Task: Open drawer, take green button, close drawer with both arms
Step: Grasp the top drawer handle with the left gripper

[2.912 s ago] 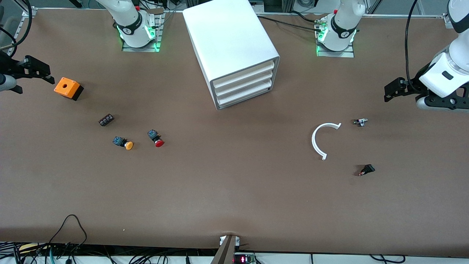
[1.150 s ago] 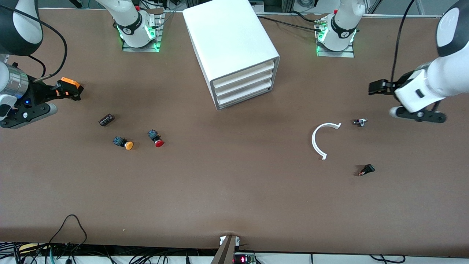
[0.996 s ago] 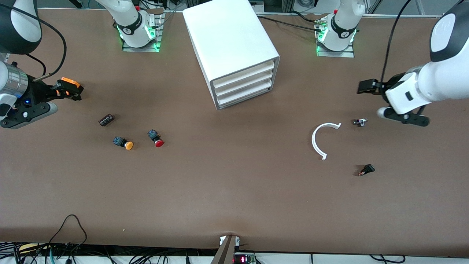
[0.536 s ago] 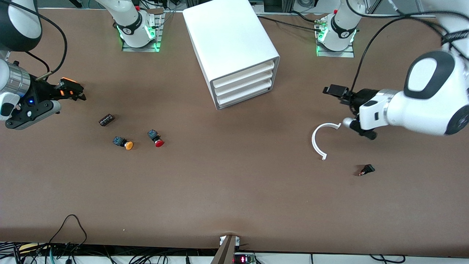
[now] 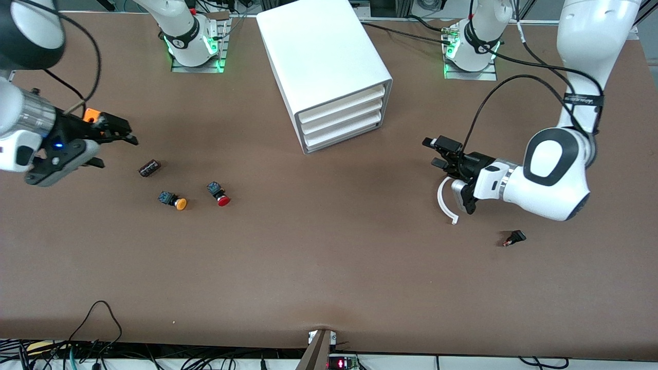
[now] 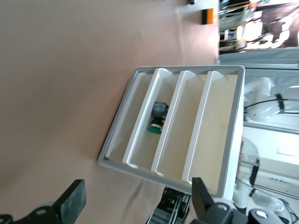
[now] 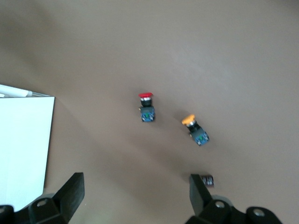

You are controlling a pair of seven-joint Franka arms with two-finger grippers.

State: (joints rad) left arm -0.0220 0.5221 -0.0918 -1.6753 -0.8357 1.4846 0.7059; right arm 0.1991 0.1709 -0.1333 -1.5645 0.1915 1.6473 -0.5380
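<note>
The button (image 6: 158, 118) lies in a drawer (image 6: 148, 126) of the cabinet (image 5: 329, 69), mid-table.

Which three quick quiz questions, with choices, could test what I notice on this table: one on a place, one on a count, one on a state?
1. Where is the green-capped button?
A. On the table beside the red-capped one
B. Inside the white cabinet
C. In a gripper

2. How many drawers does the cabinet have?
A. Five
B. Two
C. Four

3. How is the left gripper?
A. Open, holding nothing
B. Shut on a button
C. Shut on a drawer front

Answers:
1 B: the left wrist view shows the green-capped button lying in a tray of the cabinet.
2 C: four drawers are stacked in its front.
3 A: the left gripper hangs over the table with its fingers apart and nothing between them.
</note>
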